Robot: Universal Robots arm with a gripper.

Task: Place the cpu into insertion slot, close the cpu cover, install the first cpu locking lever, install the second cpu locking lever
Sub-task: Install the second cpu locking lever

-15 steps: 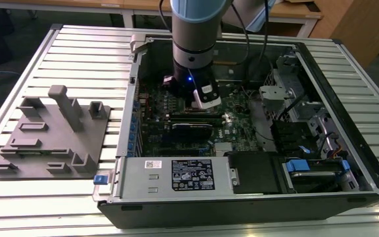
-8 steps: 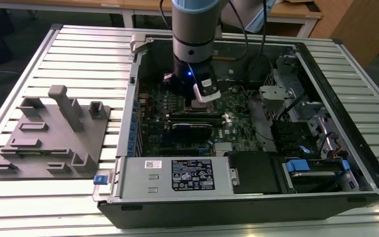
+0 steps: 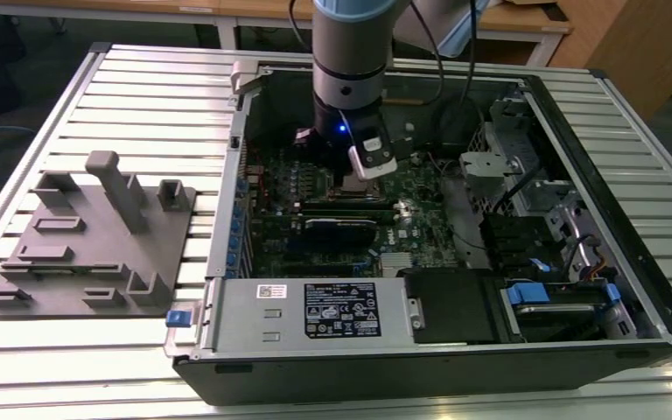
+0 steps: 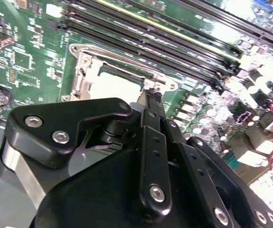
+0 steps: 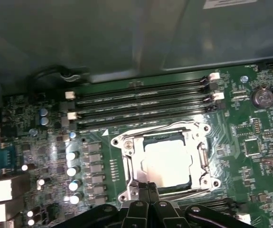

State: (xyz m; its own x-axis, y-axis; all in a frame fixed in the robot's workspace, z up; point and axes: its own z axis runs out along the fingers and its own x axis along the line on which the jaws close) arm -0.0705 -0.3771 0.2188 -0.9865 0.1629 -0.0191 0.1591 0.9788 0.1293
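Slats of a metal table [image 3: 137,79] bear the open computer case [image 3: 616,289].

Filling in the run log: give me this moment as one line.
gripper: shut, at socket edge | cpu: seated in insertion slot | cpu cover: appears down over cpu | levers: unclear

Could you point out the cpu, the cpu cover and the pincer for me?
cpu [image 5: 167,162]: first wrist view, middle of its metal top.
cpu cover [image 5: 203,156]: first wrist view, frame's side bar.
pincer [image 5: 148,186]: first wrist view, between its fingertips.
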